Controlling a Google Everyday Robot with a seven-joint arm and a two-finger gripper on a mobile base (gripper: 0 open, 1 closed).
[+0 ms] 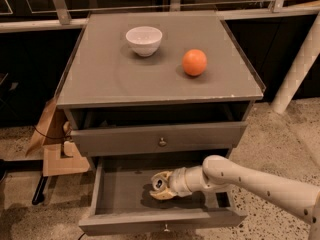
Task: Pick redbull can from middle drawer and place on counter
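The middle drawer (120, 194) is pulled open at the bottom of the grey cabinet. My white arm reaches in from the lower right. My gripper (160, 185) is inside the drawer with its tan fingers around the redbull can (158, 183), a small silver can whose shiny top faces the camera. The can sits between the fingers just above the drawer floor. The counter (110, 74) is the cabinet's flat grey top, above and behind the gripper.
A white bowl (144, 40) and an orange (194, 62) sit on the counter. The knobbed drawer above (160, 140) is slightly open and overhangs the middle drawer. A cardboard box (55, 144) stands left of the cabinet. A white post (297, 69) rises at the right.
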